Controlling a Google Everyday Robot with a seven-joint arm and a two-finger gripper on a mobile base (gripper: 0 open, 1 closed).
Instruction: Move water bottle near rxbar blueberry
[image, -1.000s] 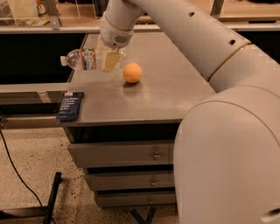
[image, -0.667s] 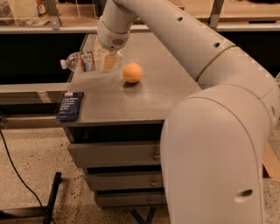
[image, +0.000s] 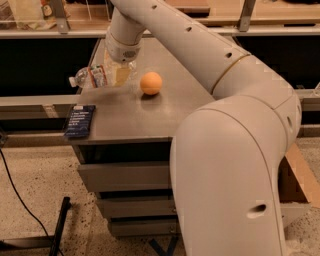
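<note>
The water bottle (image: 91, 76) lies on its side at the back left of the grey cabinet top (image: 135, 112), white cap pointing left. My gripper (image: 120, 74) is down at the bottle's right end, closed around its body. The rxbar blueberry (image: 80, 120), a dark navy wrapper with white text, lies flat at the front left corner, in front of the bottle and apart from it.
An orange ball (image: 151, 83) sits on the top just right of the gripper. My arm's large white links (image: 225, 150) fill the right side of the view. Drawers (image: 125, 175) are below the top, and a black cable (image: 20, 200) lies on the floor at left.
My arm's upper links have swung across the right of the view. The gripper stays at the bottle's right end. The ball and the bar have not moved.
</note>
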